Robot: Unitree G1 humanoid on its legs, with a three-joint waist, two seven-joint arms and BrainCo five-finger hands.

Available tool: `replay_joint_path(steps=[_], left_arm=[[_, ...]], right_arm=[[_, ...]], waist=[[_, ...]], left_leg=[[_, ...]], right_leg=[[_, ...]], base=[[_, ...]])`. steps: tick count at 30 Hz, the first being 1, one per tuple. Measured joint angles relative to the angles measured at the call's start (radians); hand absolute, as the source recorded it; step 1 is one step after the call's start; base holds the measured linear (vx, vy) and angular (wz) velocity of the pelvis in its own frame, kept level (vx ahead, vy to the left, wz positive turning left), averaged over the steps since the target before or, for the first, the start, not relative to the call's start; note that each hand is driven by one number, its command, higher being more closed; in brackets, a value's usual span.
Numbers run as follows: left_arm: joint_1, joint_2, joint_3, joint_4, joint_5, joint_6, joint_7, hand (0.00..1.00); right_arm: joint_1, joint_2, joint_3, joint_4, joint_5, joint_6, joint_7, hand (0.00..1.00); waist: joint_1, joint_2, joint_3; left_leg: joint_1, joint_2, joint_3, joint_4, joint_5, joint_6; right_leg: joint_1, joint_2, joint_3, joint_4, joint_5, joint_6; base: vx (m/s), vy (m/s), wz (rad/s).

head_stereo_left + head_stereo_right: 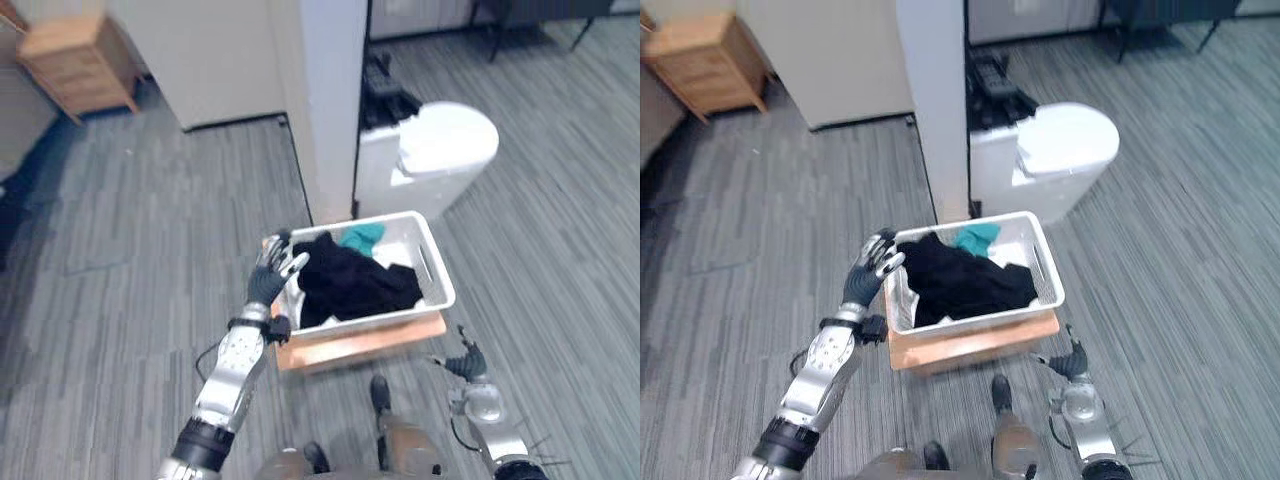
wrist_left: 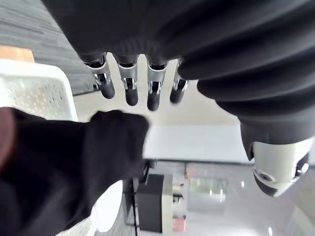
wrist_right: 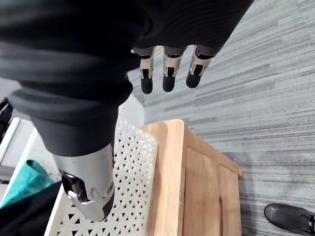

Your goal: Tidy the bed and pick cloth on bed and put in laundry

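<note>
The right hand is nearest, low beside the wooden stand, its fingers loose and straight with nothing in them (it looks idle). Next out, the left hand is raised at the left end wall of the laundry basket, which sits on that stand. Its fingers are spread straight and grip nothing. The black cloth lies heaped inside the basket, just past and below those fingertips. A raised fold comes close under them, though whether it touches them I cannot tell. A teal cloth lies beyond the black one, along the far wall of the basket.

Judged from this, the drop is made and the step in hand is getting the left hand clear. It would do well to keep the fingers flat and lift up and back over the wall, so the dark tips do not catch the fold and drag it out. If any edge of the cloth hangs on the wall by the hand, a flat push inward should settle it; the basket is light-looking and perched on the stand, so that push ought to be gentle.

Farther from both hands stands a white lidded bin; farthest, well off past the left hand, is a wooden cabinet on the grey floor.
</note>
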Motion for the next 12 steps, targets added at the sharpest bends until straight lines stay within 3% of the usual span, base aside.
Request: replay_joint_path(steps=[3,5,8,12], left_arm=[[0.065,-0.017,0.041,0.303,-0.028,0.075,0.002,0.00],[0.119,-0.041,0.069,0.496,-0.013,0.094,0.000,0.00],[0.164,-0.063,0.111,0.683,0.042,0.091,-0.011,0.00],[0.174,-0.051,0.157,0.811,0.126,0.052,-0.024,0.00]], right_arm=[[-0.035,0.011,-0.071,0.136,0.046,-0.002,0.015,0.00],[-0.040,0.020,-0.125,0.212,0.072,-0.006,0.015,0.00],[-0.037,0.025,-0.181,0.293,0.079,-0.024,0.015,0.00],[-0.039,0.040,-0.224,0.332,0.081,-0.043,0.016,0.00]], waist=[[0.008,-0.005,-0.021],[0.012,-0.012,-0.029],[0.029,-0.022,-0.033],[0.031,-0.028,-0.046]], left_leg=[[0.007,0.001,-0.025,-0.016,0.011,-0.007],[0.022,0.003,-0.032,-0.035,0.019,-0.012],[0.038,0.006,-0.037,-0.043,0.021,-0.014],[0.049,0.006,-0.051,-0.044,0.021,-0.014]], right_leg=[[0.010,-0.001,-0.021,0.000,-0.006,-0.002],[0.021,0.000,-0.039,0.000,-0.014,-0.003],[0.036,0.003,-0.045,-0.001,-0.022,-0.001],[0.053,0.000,-0.060,-0.001,-0.026,0.002]], base=[[-0.01,-0.035,0.21],[0.00,-0.025,0.15],[0.00,-0.010,0.09],[-0.01,0.007,0.10]])
